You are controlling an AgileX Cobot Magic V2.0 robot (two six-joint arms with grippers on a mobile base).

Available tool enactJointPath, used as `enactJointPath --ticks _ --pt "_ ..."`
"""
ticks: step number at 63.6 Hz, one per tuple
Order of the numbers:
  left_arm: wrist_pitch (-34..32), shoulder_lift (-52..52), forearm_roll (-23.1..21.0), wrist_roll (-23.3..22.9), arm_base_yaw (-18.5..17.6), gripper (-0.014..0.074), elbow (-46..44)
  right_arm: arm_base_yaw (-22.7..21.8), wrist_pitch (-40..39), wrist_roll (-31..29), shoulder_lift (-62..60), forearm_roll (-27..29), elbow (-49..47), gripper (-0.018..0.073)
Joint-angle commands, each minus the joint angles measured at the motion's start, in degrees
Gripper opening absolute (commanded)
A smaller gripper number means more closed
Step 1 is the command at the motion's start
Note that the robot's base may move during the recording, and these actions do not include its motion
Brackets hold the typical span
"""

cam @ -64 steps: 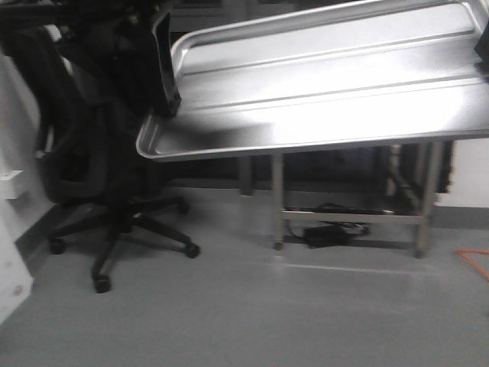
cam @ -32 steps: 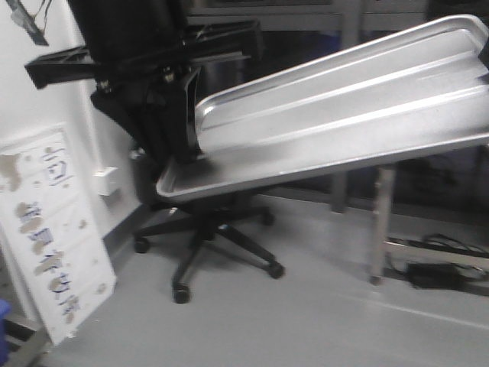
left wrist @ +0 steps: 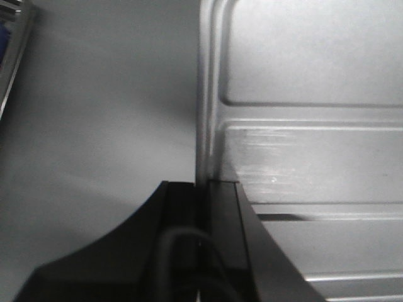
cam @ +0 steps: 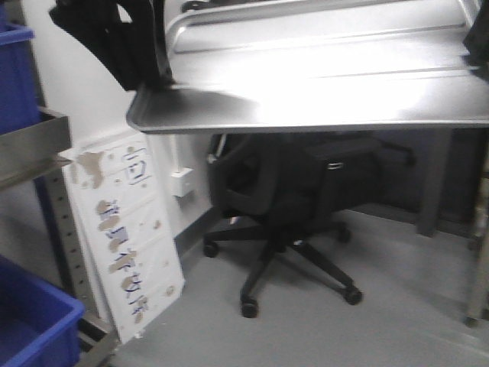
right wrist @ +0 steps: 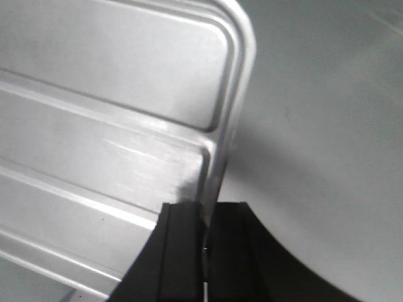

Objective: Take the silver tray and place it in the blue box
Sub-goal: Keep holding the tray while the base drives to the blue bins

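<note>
The silver tray (cam: 306, 76) is held up across the top of the front view, roughly level, with its ridged base showing. My left gripper (cam: 153, 65) is shut on its left rim, and the left wrist view shows the jaws (left wrist: 203, 189) clamped on the tray (left wrist: 302, 163) edge. My right gripper (cam: 477, 38) holds the right rim, and in the right wrist view it (right wrist: 206, 211) pinches the raised edge of the tray (right wrist: 113, 113). A blue box (cam: 30, 325) sits low at the left, below the tray's level.
A metal shelf rack (cam: 34, 145) stands at the left with another blue box (cam: 14, 76) on top. A white lettered board (cam: 122, 229) leans on the wall. A black office chair (cam: 290, 191) stands under the tray, and a metal table leg (cam: 432, 183) is behind.
The view has swung left: the shelf rack and blue boxes have come in at the left and the chair now sits under the tray. The tray went from tilted to about level.
</note>
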Motion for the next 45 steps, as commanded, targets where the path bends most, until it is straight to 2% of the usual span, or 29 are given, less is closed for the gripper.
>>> enactJointPath --ticks 1,16,29,45 --pt "2.08 -4.3 7.76 -1.85 0.63 -0.0105 -1.81 -0.51 2.18 -1.64 -1.59 -4.71 -1.64 0.0057" --pt "2.25 -5.94 8.4 -1.93 0.63 -0.0105 -1.81 -0.51 2.24 -1.64 -1.59 -4.71 -1.64 0.0057" --pt "2.15 -5.94 8.4 -3.89 0.63 -0.0105 -1.81 -0.51 2.24 -1.64 -1.59 -4.71 -1.64 0.0057" --pt "1.9 -5.94 10.52 -4.99 0.63 -0.0105 -1.81 -0.51 2.24 -1.64 -1.59 -4.71 -1.64 0.0057"
